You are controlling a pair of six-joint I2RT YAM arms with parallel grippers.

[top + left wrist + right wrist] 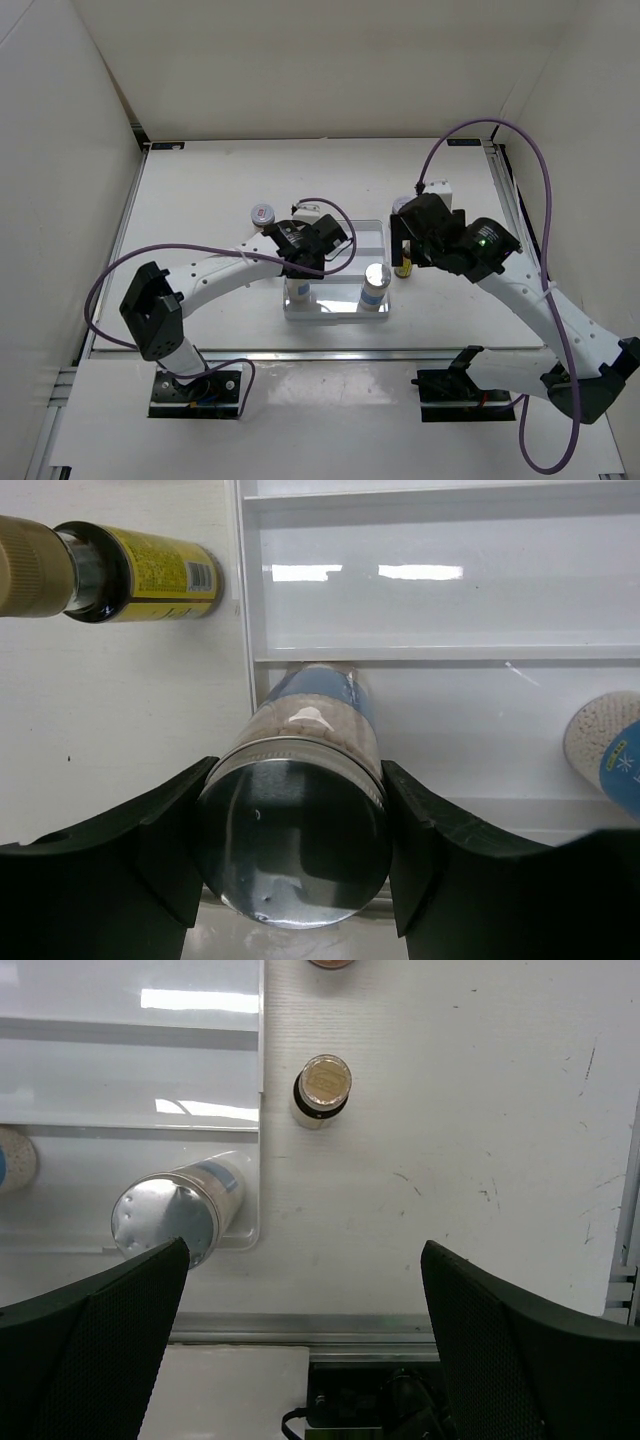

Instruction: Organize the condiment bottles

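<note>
You are looking at a white table [200,200] boxed in by plain white walls.

One white bottle [315,705] with a blue label stands in the lowest, nearest step of the tray [350,238], towards its left end. Its silver cap fills the lower middle of the left wrist view. Your left claw [296,810] is opening around it: both black fingers [150,830] are at the cap's sides, one on each side, with no gap showing.

A second white bottle [376,284] stands on the same step near the tray's right corner, apart from the first. The right wrist view shows its perforated silver top [165,1222] just inside the tray wall.

One dropper [322,1088] stands upright on the table just beside the tray's right edge, its tan top facing the camera. Another dropper [140,572], with a yellow label, sits on the table just left of the tray. It looks to be standing upright, tan top facing up. A pinkish jar [263,214] stands on the table beyond the tray's far left corner, near it but not touching.

Your right claw [303,1250] hangs above the bare table to the right of the tray. Its fingers [90,1350] are spread wide and nothing is between them. The first dropper lies ahead of it, and the second bottle is beside its left finger.

The tray's upper steps [400,610] hold nothing you can see in the wrist views.
</note>
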